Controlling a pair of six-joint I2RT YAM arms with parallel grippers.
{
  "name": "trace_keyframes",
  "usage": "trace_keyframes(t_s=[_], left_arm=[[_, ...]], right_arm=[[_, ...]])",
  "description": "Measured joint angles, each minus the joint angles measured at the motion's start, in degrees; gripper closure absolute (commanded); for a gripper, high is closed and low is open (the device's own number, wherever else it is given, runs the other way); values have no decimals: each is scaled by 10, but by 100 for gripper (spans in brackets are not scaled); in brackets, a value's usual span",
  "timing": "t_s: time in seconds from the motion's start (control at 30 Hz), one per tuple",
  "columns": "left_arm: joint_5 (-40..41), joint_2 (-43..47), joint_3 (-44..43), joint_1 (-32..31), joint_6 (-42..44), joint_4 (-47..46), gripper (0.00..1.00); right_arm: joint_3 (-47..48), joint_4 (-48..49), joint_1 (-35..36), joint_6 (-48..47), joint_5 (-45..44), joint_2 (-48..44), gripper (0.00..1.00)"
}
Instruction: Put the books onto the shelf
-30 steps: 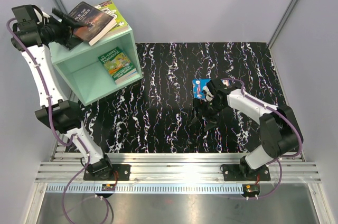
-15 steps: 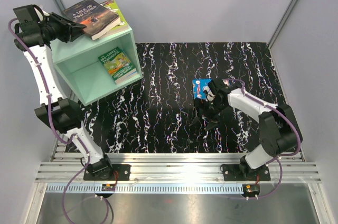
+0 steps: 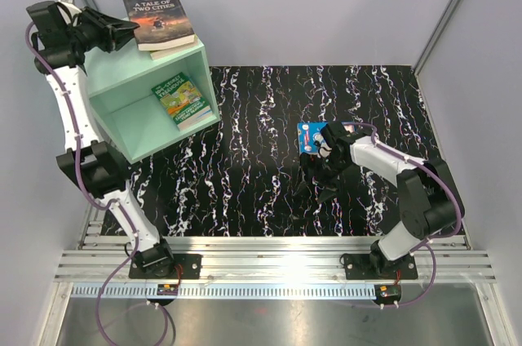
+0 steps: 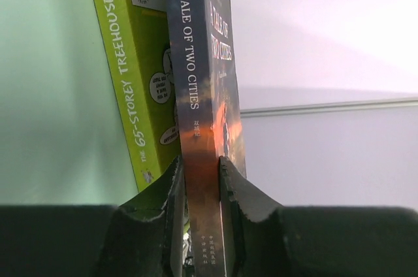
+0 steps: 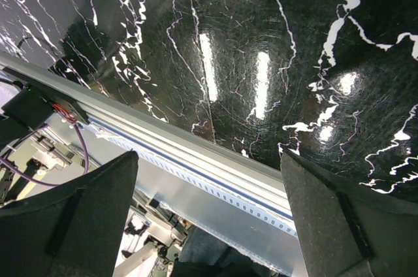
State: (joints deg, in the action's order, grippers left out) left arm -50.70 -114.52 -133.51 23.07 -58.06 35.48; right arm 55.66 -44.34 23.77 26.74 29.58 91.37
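Observation:
My left gripper (image 3: 124,30) is shut on the spine of the dark book "A Tale of Two Cities" (image 3: 158,18), held above the top of the mint-green shelf (image 3: 130,130). In the left wrist view its fingers (image 4: 166,189) pinch the dark spine (image 4: 196,94), and a lime-green Treehouse book (image 4: 134,74) lies right beside it. Another green book (image 3: 184,101) lies inside the shelf. A bright blue book (image 3: 310,135) lies on the black table, partly under my right gripper (image 3: 316,173), which stands open with nothing in it (image 5: 209,154).
The black marbled tabletop (image 3: 261,142) stretches between the shelf and the right arm. An aluminium rail (image 5: 196,166) runs along the table's near edge, right below the right gripper. Grey walls (image 3: 326,3) close the cell at the back and both sides.
The left gripper has shut on the dark book, turned it square and carried it further back over the shelf top, covering the lime-green book. The right arm has hardly moved.

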Motion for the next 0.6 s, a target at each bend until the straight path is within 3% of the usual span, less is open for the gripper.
trace_keyframes(t_s=[0.17,0.33,0.4,0.43,0.47,0.6], left_arm=[[-16,-20,0,-11,-5,0,99],[-17,-24,0,-22,-2,1,85],[-15,-24,0,-23,-2,2,70],[-14,-24,1,-23,0,3,49],[-11,-21,6,-23,6,3,2],[-4,21,12,-22,-3,-20,1]], right_arm=[[0,0,-1,0,0,8,3],[0,0,-2,0,0,9,3],[0,0,-2,0,0,10,3],[0,0,-2,0,0,10,3],[0,1,-2,0,0,10,3],[-1,2,-2,0,0,10,3]])
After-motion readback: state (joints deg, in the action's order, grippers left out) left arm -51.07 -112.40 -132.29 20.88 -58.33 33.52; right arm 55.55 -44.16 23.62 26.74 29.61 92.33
